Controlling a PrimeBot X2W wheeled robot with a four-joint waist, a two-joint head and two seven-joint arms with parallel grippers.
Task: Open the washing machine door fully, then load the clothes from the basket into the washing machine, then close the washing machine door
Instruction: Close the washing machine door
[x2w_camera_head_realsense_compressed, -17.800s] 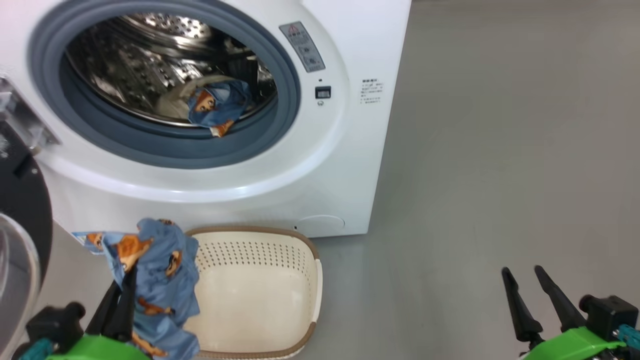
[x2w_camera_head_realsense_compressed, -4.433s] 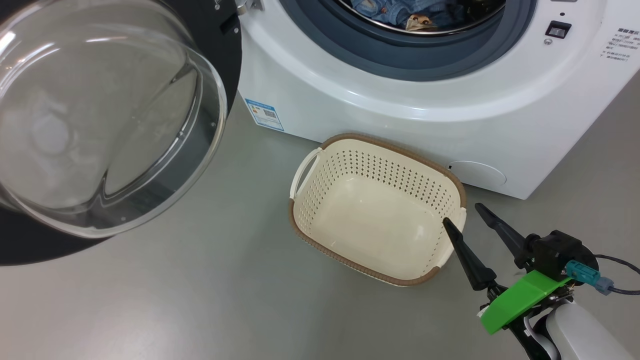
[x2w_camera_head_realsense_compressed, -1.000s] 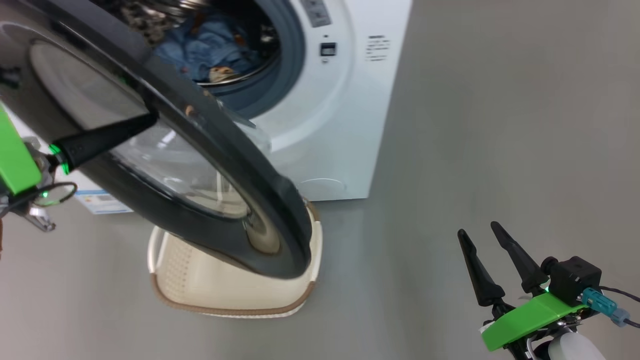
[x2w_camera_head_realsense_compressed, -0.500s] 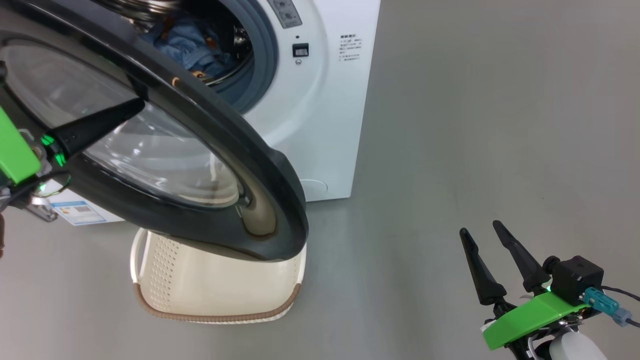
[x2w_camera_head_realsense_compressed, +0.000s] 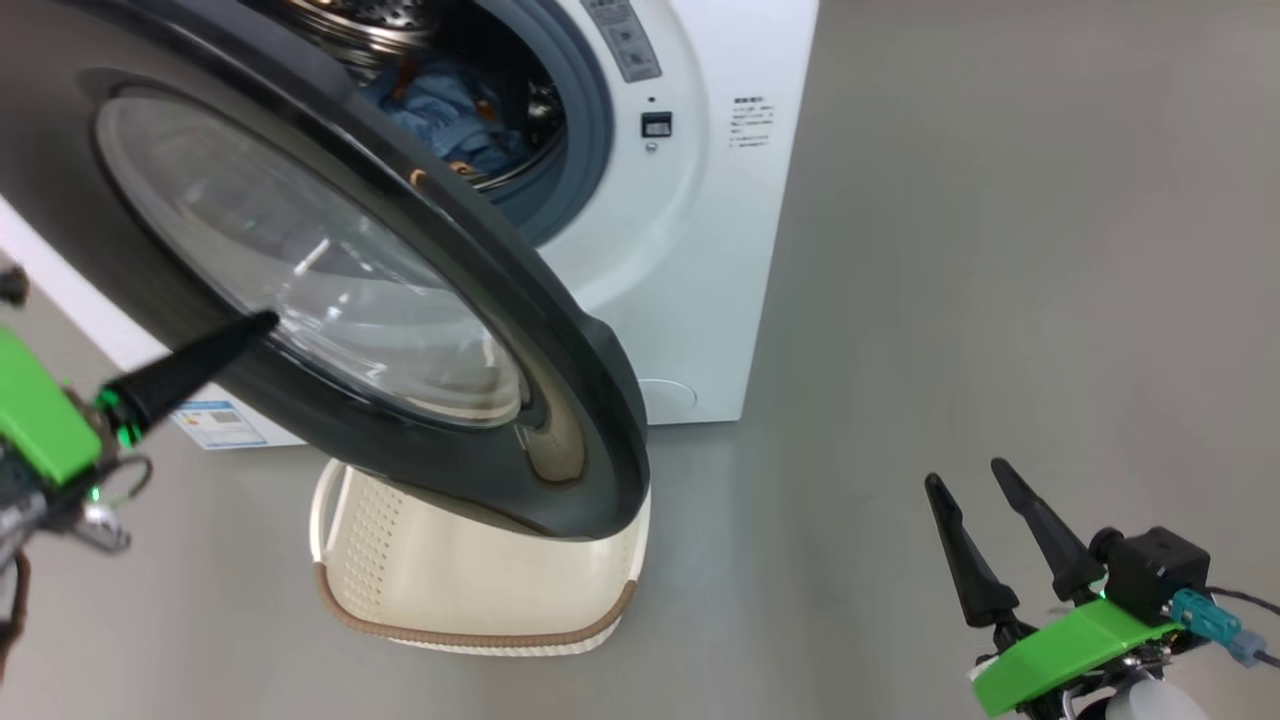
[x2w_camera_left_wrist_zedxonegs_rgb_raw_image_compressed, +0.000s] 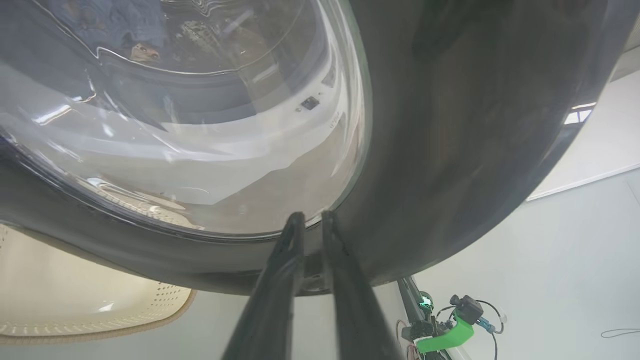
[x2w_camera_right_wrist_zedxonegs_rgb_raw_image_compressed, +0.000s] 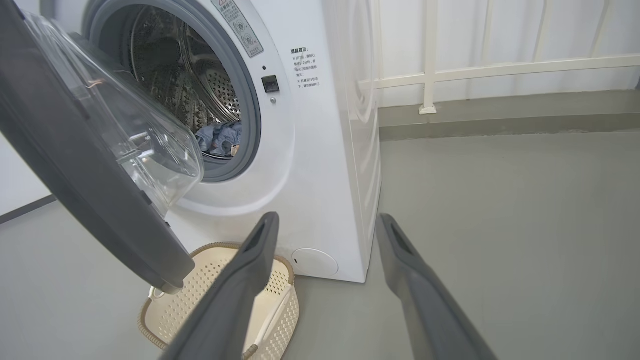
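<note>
Washing machine door (x2w_camera_head_realsense_compressed: 600, 370) partly open, hanging above basket (x2w_camera_head_realsense_compressed: 470, 636); clothes (x2w_camera_head_realsense_compressed: 440, 100) inside washing machine (x2w_camera_head_realsense_compressed: 720, 250) drum; left gripper (x2w_camera_left_wrist_zedxonegs_rgb_raw_image_compressed: 311, 216) at door's window edge, jaws a slit apart, gripping nothing; right gripper (x2w_camera_head_realsense_compressed: 965, 472) spread wide, empty.

Count: one washing machine (x2w_camera_head_realsense_compressed: 700, 250), one door (x2w_camera_head_realsense_compressed: 590, 380), one basket (x2w_camera_head_realsense_compressed: 470, 636), one blue sticker (x2w_camera_head_realsense_compressed: 215, 422). Clothes (x2w_camera_head_realsense_compressed: 450, 105): one blue heap, pieces too bunched to count. Grippers, two: left gripper (x2w_camera_left_wrist_zedxonegs_rgb_raw_image_compressed: 312, 216), right gripper (x2w_camera_head_realsense_compressed: 966, 472), two fingers each
</note>
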